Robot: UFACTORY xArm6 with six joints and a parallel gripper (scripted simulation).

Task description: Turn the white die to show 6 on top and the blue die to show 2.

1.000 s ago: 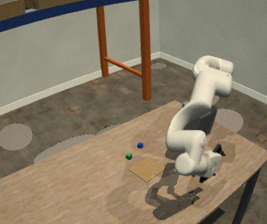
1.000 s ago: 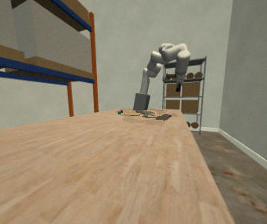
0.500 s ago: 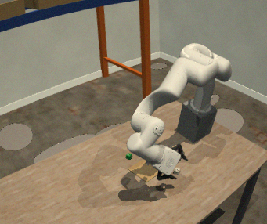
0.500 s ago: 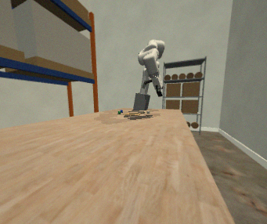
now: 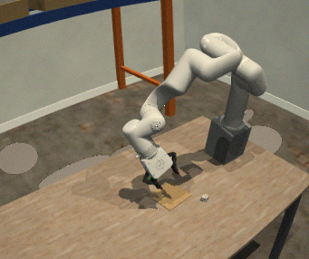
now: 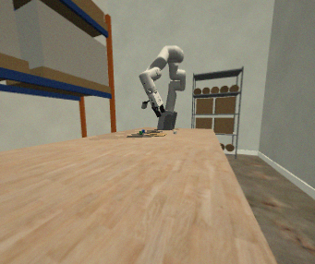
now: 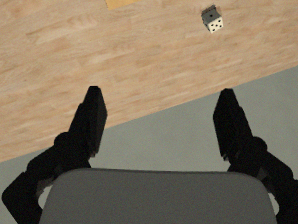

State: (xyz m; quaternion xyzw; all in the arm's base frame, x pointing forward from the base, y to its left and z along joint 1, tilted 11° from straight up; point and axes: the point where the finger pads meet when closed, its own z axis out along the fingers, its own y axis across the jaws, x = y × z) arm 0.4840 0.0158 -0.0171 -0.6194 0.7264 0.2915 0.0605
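The white die [image 5: 204, 197] [image 6: 175, 132] [image 7: 212, 20] lies on the bare table, off the mat and to its right. The tan mat [image 5: 179, 199] [image 6: 153, 135] [image 7: 120, 3] lies flat under my arm. My gripper [image 5: 165, 177] [image 6: 151, 107] [image 7: 160, 100] is open and empty, hanging above the mat's back edge. A speck of the green die shows behind a finger. In the exterior view the green die [image 6: 140, 133] and the blue die [image 6: 143, 130] sit close together at the mat's left. The arm hides the blue die in the top view.
The arm's grey base [image 5: 226, 140] stands at the table's back right. An orange shelf post [image 5: 168, 54] stands behind the table. The table's front edge [image 5: 272, 217] is well away from the white die.
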